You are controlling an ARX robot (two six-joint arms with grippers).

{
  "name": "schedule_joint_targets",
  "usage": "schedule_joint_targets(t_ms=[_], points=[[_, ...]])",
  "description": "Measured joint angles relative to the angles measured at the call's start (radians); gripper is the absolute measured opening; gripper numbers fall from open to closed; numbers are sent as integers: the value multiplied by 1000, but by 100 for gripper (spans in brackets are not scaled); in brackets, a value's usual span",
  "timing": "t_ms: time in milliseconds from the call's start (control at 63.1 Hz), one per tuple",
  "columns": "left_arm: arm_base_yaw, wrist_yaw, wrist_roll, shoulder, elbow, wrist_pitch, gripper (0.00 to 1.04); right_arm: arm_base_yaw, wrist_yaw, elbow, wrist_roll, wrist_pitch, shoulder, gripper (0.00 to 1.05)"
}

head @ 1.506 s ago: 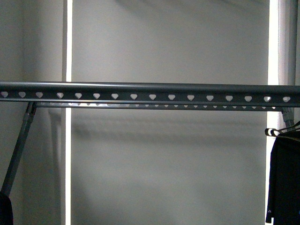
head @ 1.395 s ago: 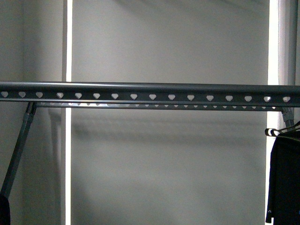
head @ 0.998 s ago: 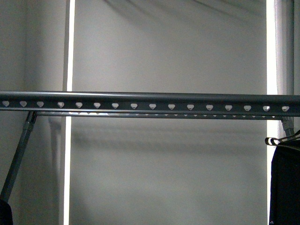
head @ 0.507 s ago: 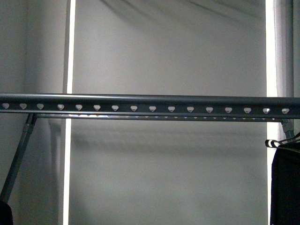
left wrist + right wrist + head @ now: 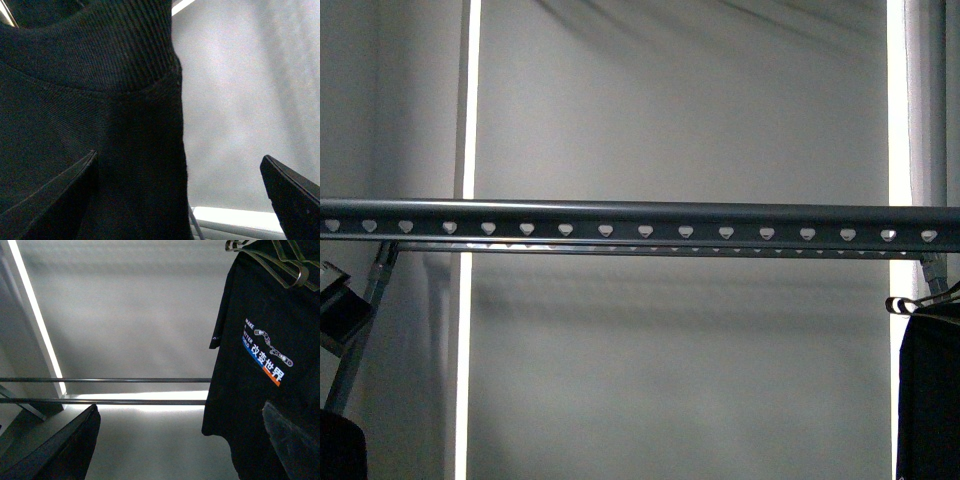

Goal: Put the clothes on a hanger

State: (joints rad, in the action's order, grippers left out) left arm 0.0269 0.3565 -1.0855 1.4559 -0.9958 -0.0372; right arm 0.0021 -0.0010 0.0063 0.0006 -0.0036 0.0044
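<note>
You have a dark-grey rail (image 5: 640,213) with a row of pale heart-shaped holes, a black T-shirt (image 5: 240,390) printed with white lettering, a white chain-like graphic and a blue-and-orange strip, ribbed black fabric (image 5: 100,60), and a plain light-grey wall (image 5: 670,100).

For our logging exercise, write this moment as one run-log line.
left hand: open, close to black garment | right hand: open, empty | T-shirt: on wire hanger below rail, right end
</note>
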Motion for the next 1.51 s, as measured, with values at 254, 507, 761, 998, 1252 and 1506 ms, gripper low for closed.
schedule_joint_targets(t_ms=[254,507,761,998,1252,1506], points=[[1,42,76,7,-8,13,53,0,0,0,0,0,0,97],[-2,-18,98,-74,50,19,8,0,0,0,0,0,0,97],[-31,-132,166,-226,200,29,5,0,0,0,0,0,0,97],[5,-304,387,-433,299,117,5,0,0,0,0,0,0,97],[238,-567,840,-623,317,320,5,0,0,0,0,0,0,97],[132,-798,1637,-388,103,264,5,0,0,0,0,0,0,97]])
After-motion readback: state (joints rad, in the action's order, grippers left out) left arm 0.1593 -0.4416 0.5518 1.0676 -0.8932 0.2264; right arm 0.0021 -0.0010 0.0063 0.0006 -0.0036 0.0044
